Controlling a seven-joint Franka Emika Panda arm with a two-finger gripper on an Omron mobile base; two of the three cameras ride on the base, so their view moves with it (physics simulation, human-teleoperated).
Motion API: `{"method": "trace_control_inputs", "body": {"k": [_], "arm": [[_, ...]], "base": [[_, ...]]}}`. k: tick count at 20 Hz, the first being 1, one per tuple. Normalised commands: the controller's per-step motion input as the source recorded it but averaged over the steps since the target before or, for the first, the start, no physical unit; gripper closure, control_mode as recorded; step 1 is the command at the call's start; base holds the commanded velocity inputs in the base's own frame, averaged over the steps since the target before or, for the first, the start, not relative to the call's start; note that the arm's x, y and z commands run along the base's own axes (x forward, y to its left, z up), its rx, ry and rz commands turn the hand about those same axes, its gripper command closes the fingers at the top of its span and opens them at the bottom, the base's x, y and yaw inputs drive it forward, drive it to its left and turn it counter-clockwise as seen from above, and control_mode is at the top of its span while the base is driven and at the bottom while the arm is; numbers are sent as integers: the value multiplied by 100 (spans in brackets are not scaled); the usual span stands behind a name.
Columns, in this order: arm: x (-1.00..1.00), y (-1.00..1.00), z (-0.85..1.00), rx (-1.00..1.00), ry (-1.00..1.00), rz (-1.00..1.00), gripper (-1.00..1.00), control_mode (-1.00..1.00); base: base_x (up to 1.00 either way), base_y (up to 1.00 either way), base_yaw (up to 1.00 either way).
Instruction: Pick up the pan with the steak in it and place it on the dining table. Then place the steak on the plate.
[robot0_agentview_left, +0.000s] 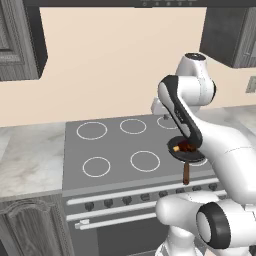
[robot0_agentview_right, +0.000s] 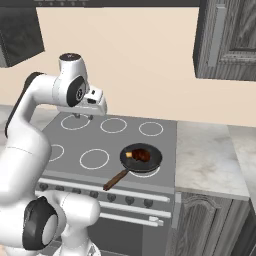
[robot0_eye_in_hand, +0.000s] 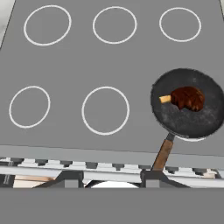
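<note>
While the pan (steak inside) sits on the stovetop, the gripper hovers high above, jaws apart, empty.

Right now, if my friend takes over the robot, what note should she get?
Hand: high over the front edge of the stove, holding nothing; open or shut is not clear.
Pan: on the stove's front right ring, brown handle pointing out over the front edge.
Steak: lying inside the pan.
Done: nothing yet; the pan is untouched.
Left: grab the pan, carry it to the dining table, then move the steak onto the plate.
</note>
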Motion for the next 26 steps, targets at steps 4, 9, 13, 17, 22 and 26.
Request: {"method": "trace_control_inputs", "body": {"k": [4,9,13,17,22,26], "arm": [[-20,-12,0,2,-4,0,-100,-100],[-52,-45,-5,8,-10,-1,-100,-100],[-46,-42,-14,3,-6,-2,-100,-100],[-27,-24,-27,0,0,-7,-100,-100],[-16,-16,-33,0,3,-10,-100,-100],[-14,-19,-41,0,7,-9,-100,-100]], "base": [[0,0,0],[0,0,0],[0,0,0],[0,0,0],[0,0,0],[0,0,0]]}}
